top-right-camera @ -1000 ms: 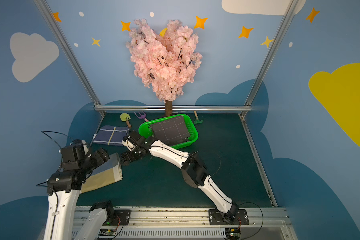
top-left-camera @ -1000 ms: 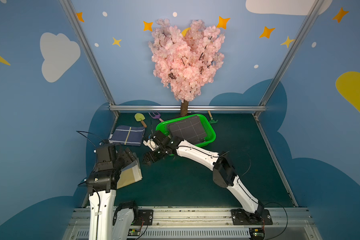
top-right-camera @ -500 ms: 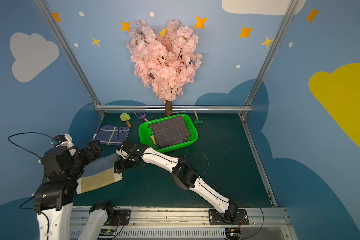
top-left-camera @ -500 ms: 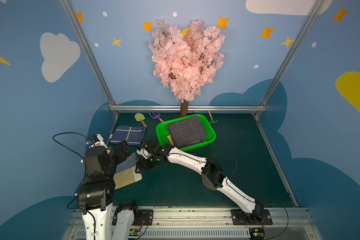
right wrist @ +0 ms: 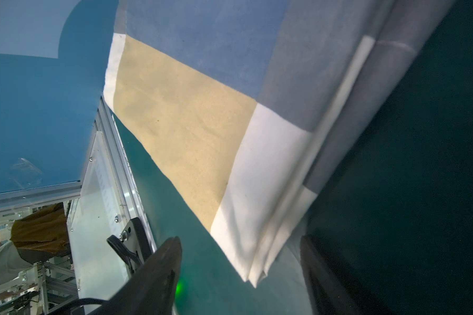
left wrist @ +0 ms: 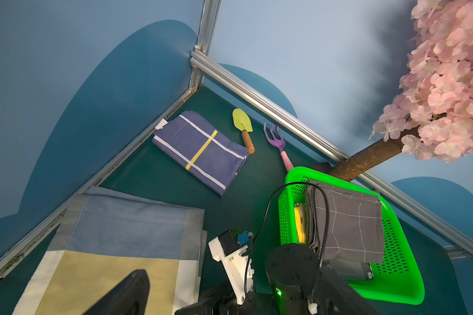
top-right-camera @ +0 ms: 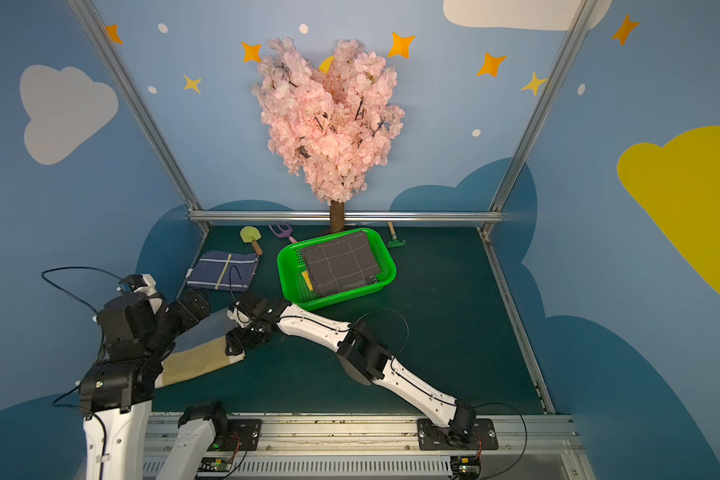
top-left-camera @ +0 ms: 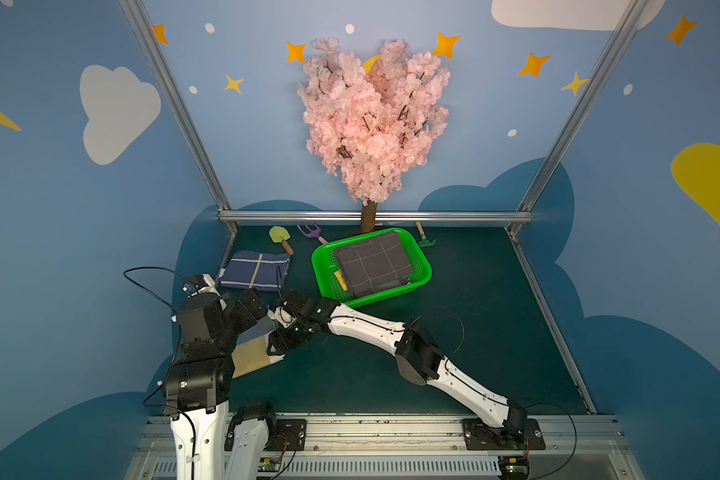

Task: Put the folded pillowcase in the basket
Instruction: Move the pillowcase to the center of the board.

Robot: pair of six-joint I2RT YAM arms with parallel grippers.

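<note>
- The dark green worktop (top-left-camera: 474,332) carries everything. A pink blossom tree (top-left-camera: 371,116) stands at the middle of its far edge.
- The basket (top-left-camera: 391,292) sits just in front of the tree, with a grey checked pillowcase (top-left-camera: 373,264) already inside it.
- The folded pillowcase (top-right-camera: 196,361), in blue, tan and white, lies flat by the near-left corner, well apart from the basket.
- A navy plaid cloth (top-left-camera: 256,270) lies in the far-left corner.
- The right pincer (right wrist: 241,240) has its jaws apart on either side of the folded pillowcase's white-edged corner, not clamped on it.
- The left pincer (top-left-camera: 254,305) hangs spread wide over the same cloth, holding nothing.
- A yellow toy trowel (top-left-camera: 279,237) and a purple fork (top-left-camera: 312,230) lie along the far edge.
</note>
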